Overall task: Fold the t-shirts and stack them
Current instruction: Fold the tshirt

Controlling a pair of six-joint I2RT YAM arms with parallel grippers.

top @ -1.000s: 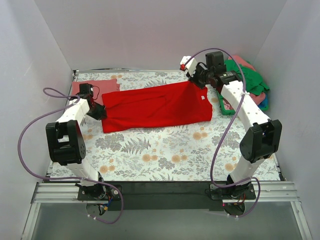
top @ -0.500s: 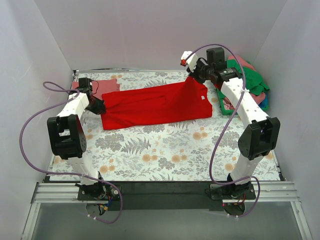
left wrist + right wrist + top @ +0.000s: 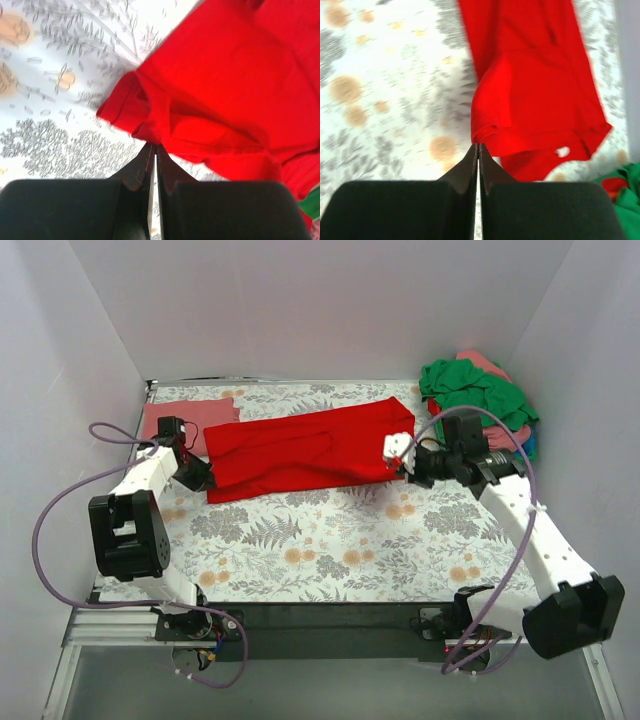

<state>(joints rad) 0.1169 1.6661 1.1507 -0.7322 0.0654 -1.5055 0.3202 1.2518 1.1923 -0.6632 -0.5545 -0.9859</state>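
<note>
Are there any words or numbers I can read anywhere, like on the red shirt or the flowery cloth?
None can be read.
The red t-shirt has a small white spot near its edge, perhaps a tag, too small and blurred to show any letters.
The tablecloth bears only flowers and ferns, no writing.

White walls on three sides; floral tablecloth over table; even light.
</note>
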